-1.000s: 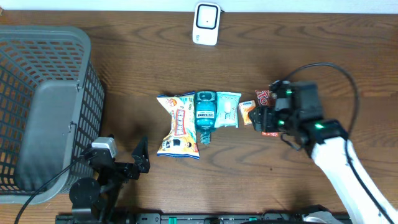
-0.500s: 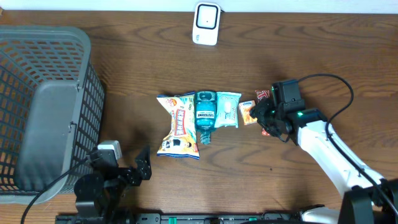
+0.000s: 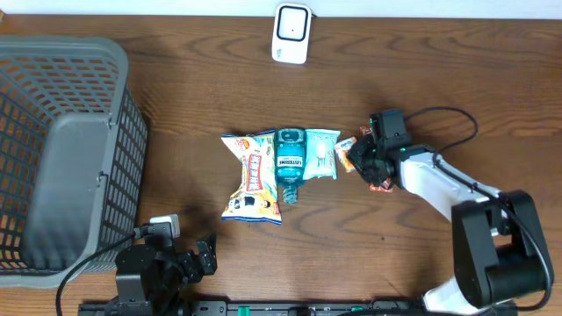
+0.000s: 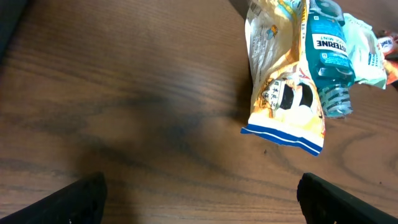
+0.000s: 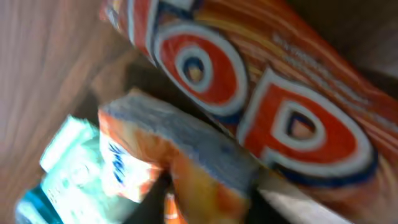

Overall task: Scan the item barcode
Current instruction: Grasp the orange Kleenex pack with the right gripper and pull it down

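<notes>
From overhead, the left gripper (image 3: 204, 252) sits at the near edge of the table (image 3: 202, 96), beside a grey basket (image 3: 61, 149). A white scanner (image 3: 291, 32) lies at the far edge. In the middle, a snack bag (image 3: 253, 178), a blue bottle (image 3: 290, 162), a pale green packet (image 3: 322, 154) and an orange packet (image 3: 349, 158) lie in a row. The right gripper (image 3: 371, 160) is down over a red wrapper (image 3: 381, 184), just beside the orange packet.

The left wrist view shows its jaws spread wide over bare wood, fingertips (image 4: 81, 199) at the corners, with the snack bag ahead.

The right wrist view is filled by the red wrapper and orange packet, blurred. Whether its jaws pinch either cannot be told.
</notes>
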